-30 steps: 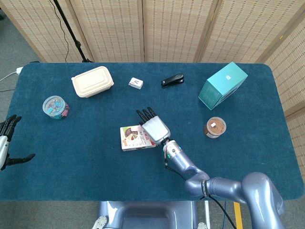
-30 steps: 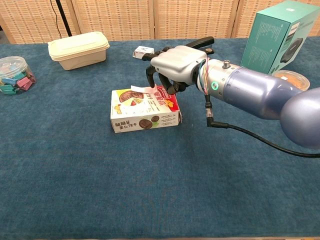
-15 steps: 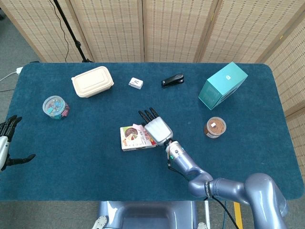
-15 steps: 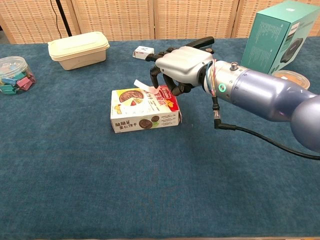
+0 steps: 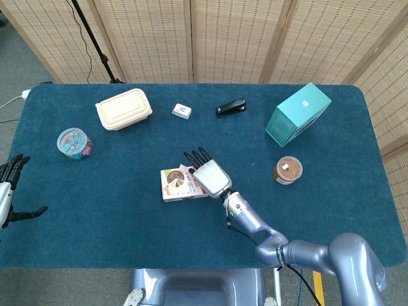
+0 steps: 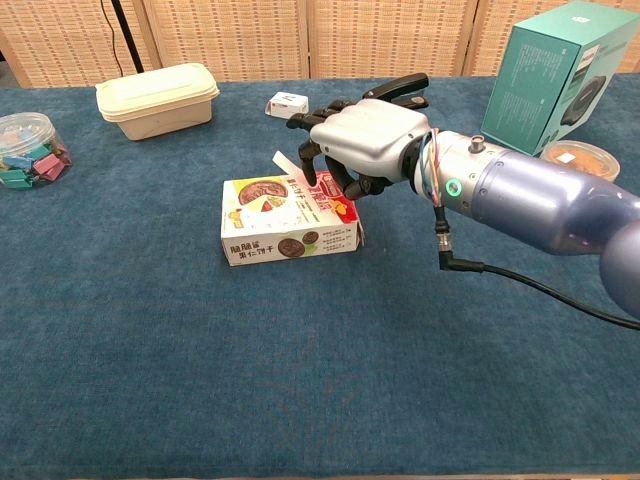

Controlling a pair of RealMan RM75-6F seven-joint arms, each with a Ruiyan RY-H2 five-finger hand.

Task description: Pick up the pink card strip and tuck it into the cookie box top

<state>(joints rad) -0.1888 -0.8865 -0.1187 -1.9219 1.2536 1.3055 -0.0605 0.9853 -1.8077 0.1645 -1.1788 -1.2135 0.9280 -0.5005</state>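
Our right hand (image 6: 362,143) grasps the strip (image 6: 291,169) and tilts it up off the box (image 6: 288,222) top for tucking; our left hand (image 5: 7,190) waits released, far left.

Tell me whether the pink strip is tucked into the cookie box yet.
Not yet: the pink strip sticks up above the cookie box, held by the right robot hand.

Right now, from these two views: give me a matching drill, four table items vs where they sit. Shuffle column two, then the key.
Things:
1. cookie box
2. teal box
3. beige lunch container
4. black stapler

Places:
A. far left of the table
B. far side, near the middle
C. under the right hand
D. far right

Pairs: 1-C, 2-D, 3-A, 4-B
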